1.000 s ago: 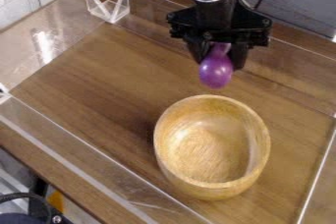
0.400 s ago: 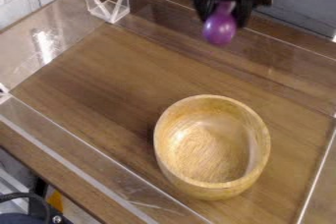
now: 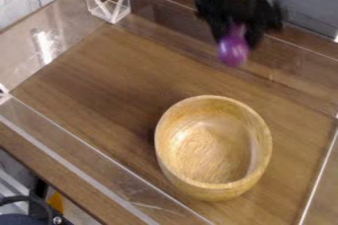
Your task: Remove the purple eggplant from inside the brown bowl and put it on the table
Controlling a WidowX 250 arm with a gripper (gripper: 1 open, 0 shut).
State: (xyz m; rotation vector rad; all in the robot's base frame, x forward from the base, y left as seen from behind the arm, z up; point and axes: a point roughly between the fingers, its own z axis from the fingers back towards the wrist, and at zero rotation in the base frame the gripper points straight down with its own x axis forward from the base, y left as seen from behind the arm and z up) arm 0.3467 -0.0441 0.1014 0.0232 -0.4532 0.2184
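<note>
The purple eggplant (image 3: 235, 47) hangs in the air above the table (image 3: 119, 81), held between the fingers of my gripper (image 3: 238, 34), which is shut on it. The image of both is blurred by motion. They are at the upper right, beyond the far rim of the brown bowl (image 3: 212, 146). The bowl stands empty on the table at the lower right, its wood grain showing inside.
Low clear acrylic walls (image 3: 79, 160) edge the table on all sides. A small clear acrylic stand (image 3: 107, 3) sits at the back left corner. Bare tabletop lies left of and behind the bowl.
The gripper rose with the eggplant away from the bowl, then shifted right and slightly back down. The bowl has not moved.
</note>
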